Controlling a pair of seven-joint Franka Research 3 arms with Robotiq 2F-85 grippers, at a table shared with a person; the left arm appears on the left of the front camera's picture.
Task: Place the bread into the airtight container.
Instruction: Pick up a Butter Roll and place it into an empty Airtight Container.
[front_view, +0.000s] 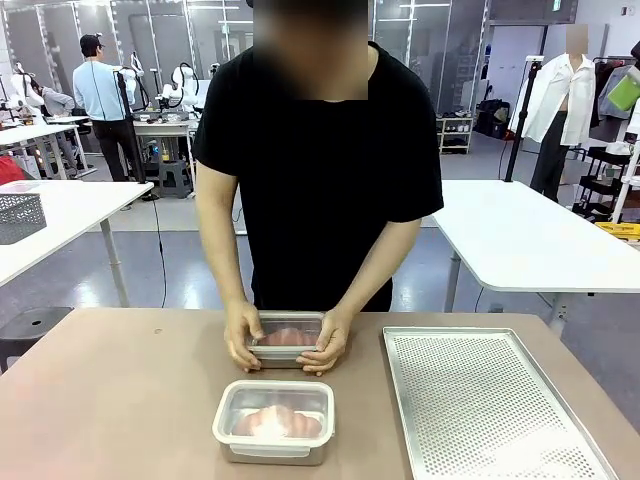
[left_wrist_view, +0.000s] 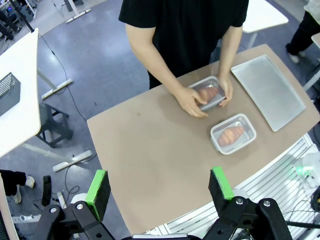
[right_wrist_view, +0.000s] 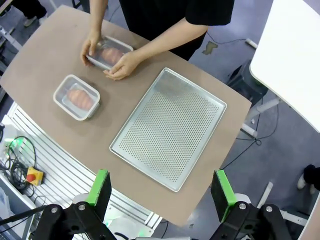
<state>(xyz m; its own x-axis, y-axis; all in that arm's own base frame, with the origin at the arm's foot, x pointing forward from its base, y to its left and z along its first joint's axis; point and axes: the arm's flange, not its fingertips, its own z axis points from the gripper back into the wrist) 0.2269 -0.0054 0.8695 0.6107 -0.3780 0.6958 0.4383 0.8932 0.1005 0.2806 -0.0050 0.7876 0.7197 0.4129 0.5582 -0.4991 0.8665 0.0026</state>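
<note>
Both containers already hold bread under lids. The near container (front_view: 274, 421) sits closed at the table's near middle with its bread (front_view: 279, 422) inside. The person's hands (front_view: 243, 340) press the lid of the far container (front_view: 287, 338), so sealing looks like the last step. The perforated tray (front_view: 490, 405) on the right lies bare. The left gripper (left_wrist_view: 160, 189) and right gripper (right_wrist_view: 161, 191) hang high, fingers spread wide, holding nothing.

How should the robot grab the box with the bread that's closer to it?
Probably with both grippers, squeezing the near box across its two long sides. It lies flat with its lid on, and its narrow width looks too big for one gripper's open fingers. The person's hands hold only the far box, so this one is free.
</note>
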